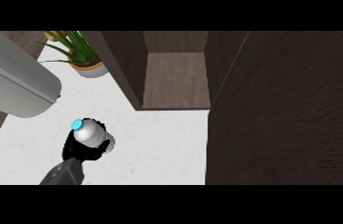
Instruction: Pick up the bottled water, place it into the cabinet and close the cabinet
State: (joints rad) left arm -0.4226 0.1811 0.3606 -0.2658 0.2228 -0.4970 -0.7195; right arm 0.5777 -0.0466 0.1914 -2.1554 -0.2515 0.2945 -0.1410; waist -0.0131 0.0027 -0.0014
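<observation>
The left hand (81, 148) has its black fingers curled round the bottled water (91, 133), holding it above the white counter (161, 141) near the front edge, blue cap tilted up and left. The open cabinet (175, 78) stands toward the counter's back, its dark door (281, 114) swung out at the right. A potted plant (84, 55) sits at the back-left corner.
</observation>
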